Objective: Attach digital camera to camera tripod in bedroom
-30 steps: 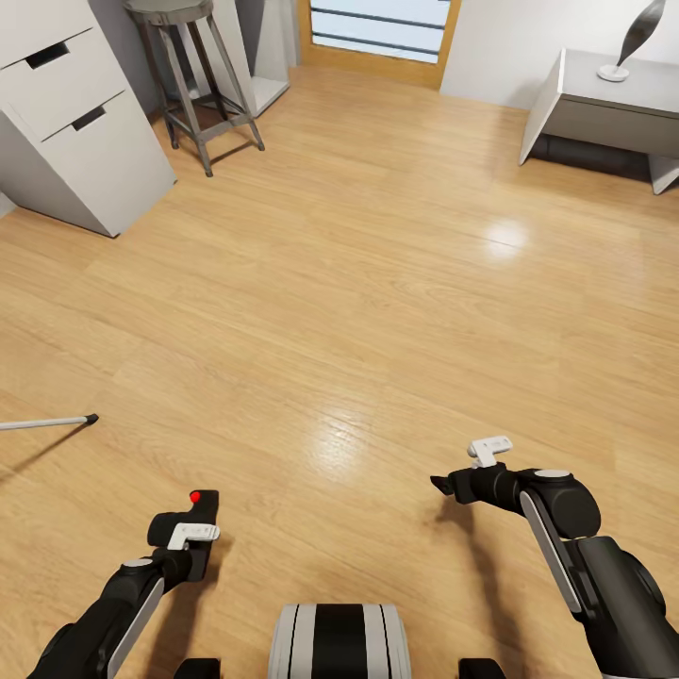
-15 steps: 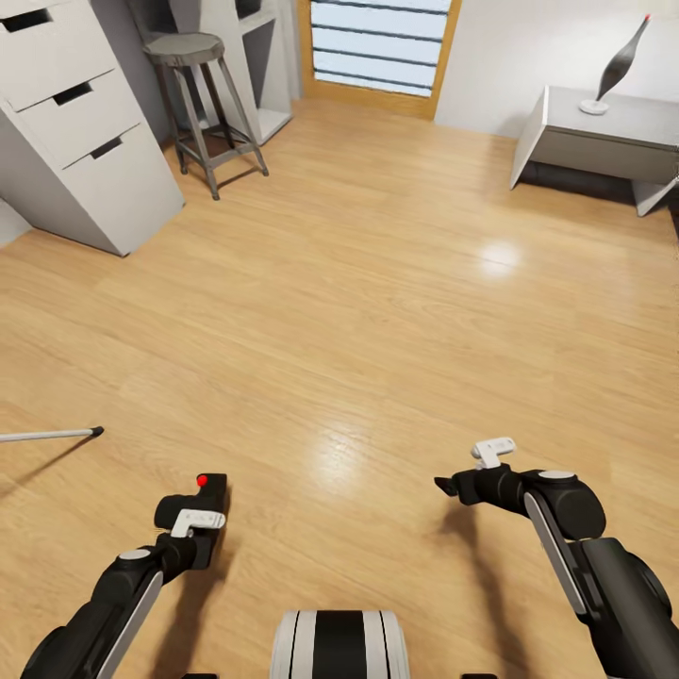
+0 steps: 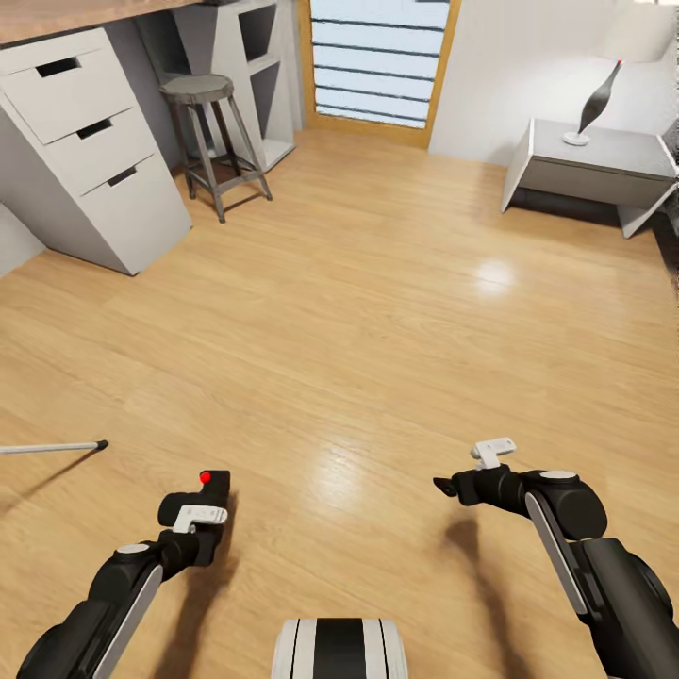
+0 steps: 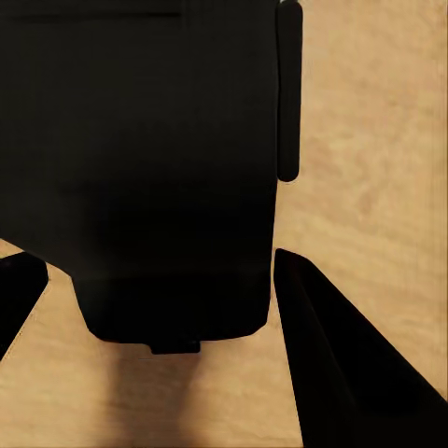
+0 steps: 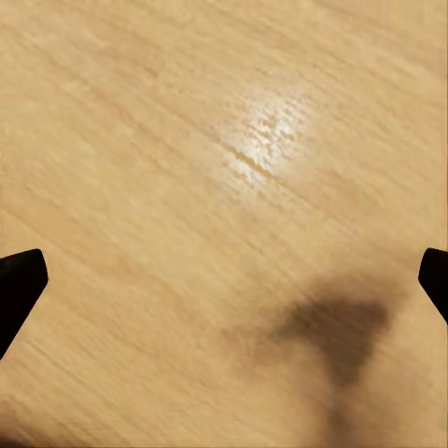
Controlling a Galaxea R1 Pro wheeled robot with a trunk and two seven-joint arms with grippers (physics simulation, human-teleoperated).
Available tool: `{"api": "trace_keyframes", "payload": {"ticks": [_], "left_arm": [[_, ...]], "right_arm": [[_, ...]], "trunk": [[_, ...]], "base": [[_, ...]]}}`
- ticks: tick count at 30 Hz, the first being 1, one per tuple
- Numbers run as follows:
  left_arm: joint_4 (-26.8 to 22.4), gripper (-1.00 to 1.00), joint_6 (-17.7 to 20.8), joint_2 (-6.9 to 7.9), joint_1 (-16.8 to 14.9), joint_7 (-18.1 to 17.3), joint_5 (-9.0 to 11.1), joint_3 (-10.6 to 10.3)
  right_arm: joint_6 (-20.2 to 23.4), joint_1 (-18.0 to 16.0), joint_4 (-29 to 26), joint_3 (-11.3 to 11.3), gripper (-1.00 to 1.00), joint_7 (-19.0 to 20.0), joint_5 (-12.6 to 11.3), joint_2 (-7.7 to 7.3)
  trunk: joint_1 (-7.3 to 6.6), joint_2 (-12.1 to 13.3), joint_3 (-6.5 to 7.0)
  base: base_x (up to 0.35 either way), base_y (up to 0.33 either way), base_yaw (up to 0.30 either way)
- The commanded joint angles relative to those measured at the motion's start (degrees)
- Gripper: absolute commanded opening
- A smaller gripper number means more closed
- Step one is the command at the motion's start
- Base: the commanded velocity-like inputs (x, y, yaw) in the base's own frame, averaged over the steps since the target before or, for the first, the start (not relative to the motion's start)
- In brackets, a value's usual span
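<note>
Light wood floor (image 3: 377, 311) ahead, grey drawer unit (image 3: 85, 141) and stool (image 3: 212, 132) far left. My left gripper (image 3: 200, 509) pinches the digital camera (image 3: 209, 490); right gripper (image 3: 443, 487) spread, holding nothing. One tripod leg (image 3: 52, 447) pokes in at left.

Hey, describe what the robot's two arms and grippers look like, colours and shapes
Both arms are glossy black with rounded joint housings and a light grey stripe running along the forearm. Each wrist carries a small white bracket on top. The left gripper and right gripper are black; in the wrist views their fingers are plain dark wedges tapering to points. No cables or markings show.
</note>
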Motion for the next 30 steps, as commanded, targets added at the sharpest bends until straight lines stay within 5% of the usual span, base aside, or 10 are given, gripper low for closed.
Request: {"api": "trace_keyframes", "payload": {"ticks": [1, 6, 7, 8, 10, 16, 23, 30], "left_arm": [[-0.84, -1.0, 1.14, 0.03, 0.13, -0.02, 1.13, 0.02], [-5.5, -1.0, 4.6, 0.0, 1.58, 0.41, 7.79, 1.13], [-5.5, -1.0, 4.6, 0.0, 1.58, 0.41, 7.79, 1.13], [-8.17, -1.0, 5.56, -0.23, 3.17, 0.52, 12.22, 1.98], [-9.31, -1.0, 5.9, -0.53, 4.17, 0.56, 15.22, 2.33], [-10.54, -1.0, 6.29, -1.06, 5.42, 0.6, 21.17, 2.65], [-10.96, -1.0, 6.47, -1.38, 5.92, 0.21, 25.24, 2.56], [-10.93, -1.0, 6.48, -1.4, 6.05, -0.64, 27.75, 2.49]], "right_arm": [[0.26, 0.01, -0.05, -0.05, 1.0, 0.58, -0.06, -0.01], [-3.97, 0.17, -0.05, -2.61, 1.0, 5.15, -0.06, -0.07], [-3.97, 0.17, -0.05, -2.61, 1.0, 5.15, -0.06, -0.07], [-5.67, 0.2, -0.05, -5.81, 1.0, 10.46, -0.06, -0.17], [-6.42, 0.18, -0.05, -8.11, 1.0, 14.85, -0.06, -0.27], [-7.42, 0.09, -0.05, -13.63, 1.0, 25.34, -0.06, -0.53], [-7.83, -0.09, -0.05, -16.37, 1.0, 31.11, -0.05, -0.57], [-7.81, -0.28, -0.05, -17.07, 1.0, 32.5, -0.03, -0.57]], "trunk": [[-0.03, 0.0, 0.19], [-0.16, 0.07, 1.3], [-0.19, 0.08, 1.52], [-0.21, 0.09, 1.74], [-0.26, 0.12, 2.19], [-0.42, 0.2, 3.51], [-0.6, 0.29, 5.07], [-0.78, 0.39, 6.62]], "base": [[0.0, 0.0, 0.0], [0.0, 0.0, 0.0], [0.0, 0.0, 0.0], [0.0, 0.0, 0.0], [0.0, 0.0, 0.0], [0.0, 0.0, 0.0], [0.0, 0.0, 0.0], [0.0, 0.0, 0.0]]}}
